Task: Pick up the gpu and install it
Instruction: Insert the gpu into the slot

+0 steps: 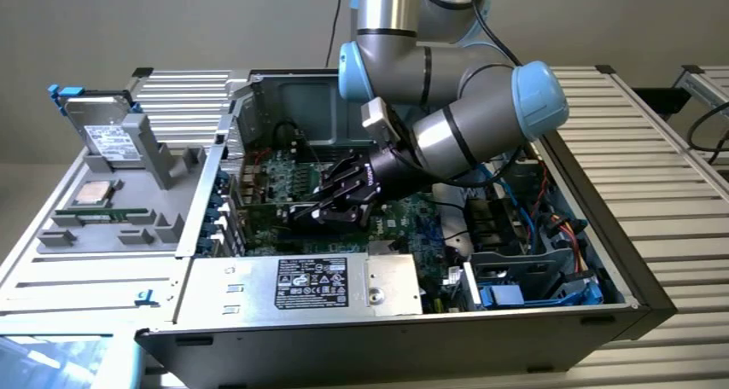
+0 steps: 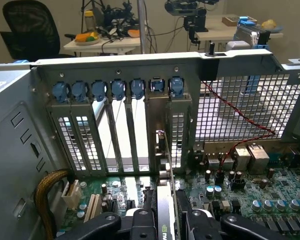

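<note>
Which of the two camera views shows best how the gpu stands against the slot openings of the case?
The wrist view: the gpu stands edge-on between the fingers, its bracket rising toward the slot openings. In the exterior view the gripper covers most of the card over the motherboard.

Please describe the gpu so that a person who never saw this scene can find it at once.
Look into the open computer case, at the green motherboard on its floor. The black claw at the arm's end grips the gpu, a thin card standing on edge, pointing toward the blue-clipped rear slots. No other card is held.
</note>
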### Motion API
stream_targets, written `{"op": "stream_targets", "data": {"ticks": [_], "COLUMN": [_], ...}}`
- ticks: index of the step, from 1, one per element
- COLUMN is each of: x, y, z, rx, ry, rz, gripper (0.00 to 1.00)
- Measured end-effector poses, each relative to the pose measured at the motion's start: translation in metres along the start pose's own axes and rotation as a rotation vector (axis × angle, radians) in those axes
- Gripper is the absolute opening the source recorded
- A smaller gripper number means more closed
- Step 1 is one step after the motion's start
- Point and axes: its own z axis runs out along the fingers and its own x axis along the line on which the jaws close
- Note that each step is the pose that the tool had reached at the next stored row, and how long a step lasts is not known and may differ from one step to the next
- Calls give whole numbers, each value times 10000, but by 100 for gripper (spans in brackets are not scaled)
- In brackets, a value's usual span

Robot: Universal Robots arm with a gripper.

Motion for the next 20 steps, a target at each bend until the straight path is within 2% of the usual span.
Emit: {"op": "stream_targets", "data": {"ticks": [12, 16, 20], "x": [4, 4, 4], "y": [2, 2, 2], "z": [-1, -1, -1], "rx": [9, 20, 60], "ry": [190, 197, 195], "rz": [247, 257, 259], "gripper": [28, 28, 28]}}
